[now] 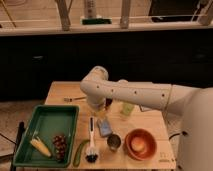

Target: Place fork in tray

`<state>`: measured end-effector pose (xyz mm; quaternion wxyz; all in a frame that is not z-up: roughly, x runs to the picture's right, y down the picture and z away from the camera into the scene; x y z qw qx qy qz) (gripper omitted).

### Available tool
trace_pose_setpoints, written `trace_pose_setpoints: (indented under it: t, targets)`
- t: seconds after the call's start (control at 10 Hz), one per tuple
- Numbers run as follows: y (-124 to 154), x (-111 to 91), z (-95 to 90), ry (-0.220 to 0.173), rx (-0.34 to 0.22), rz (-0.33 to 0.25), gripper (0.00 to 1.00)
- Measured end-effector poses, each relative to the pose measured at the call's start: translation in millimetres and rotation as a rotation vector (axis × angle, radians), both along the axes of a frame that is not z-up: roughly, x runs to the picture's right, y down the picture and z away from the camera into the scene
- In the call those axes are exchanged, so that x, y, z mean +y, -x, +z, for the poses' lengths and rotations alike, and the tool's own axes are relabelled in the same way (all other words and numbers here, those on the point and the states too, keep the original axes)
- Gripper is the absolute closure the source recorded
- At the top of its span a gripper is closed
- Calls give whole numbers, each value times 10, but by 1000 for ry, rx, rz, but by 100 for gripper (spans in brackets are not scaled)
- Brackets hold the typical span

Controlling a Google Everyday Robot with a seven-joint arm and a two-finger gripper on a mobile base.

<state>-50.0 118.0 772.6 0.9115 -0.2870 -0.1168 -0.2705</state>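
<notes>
The fork (74,99) is a slim silver piece lying on the wooden table (150,120) near its back left edge. The green tray (47,120) sits at the front left and holds a corn cob (40,146) and dark grapes (60,145). My white arm reaches in from the right, with its elbow above the table's back middle. My gripper (103,106) hangs below the arm, just right of the fork's handle end and right of the tray's far right corner. The arm hides most of it.
A white-handled dish brush (91,142) lies right of the tray, with a green vegetable (80,153) beside it. A blue object (105,128), a dark bowl (114,142) and an orange bowl (140,144) stand at the front. A pale cup (127,108) stands behind them.
</notes>
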Motion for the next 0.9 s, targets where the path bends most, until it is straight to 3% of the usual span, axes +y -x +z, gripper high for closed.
trace_pose_setpoints:
  t: [0.3, 0.9]
  targets:
    - [25, -120, 196, 0, 21, 48, 20]
    - [87, -487, 444, -58, 34, 164, 20]
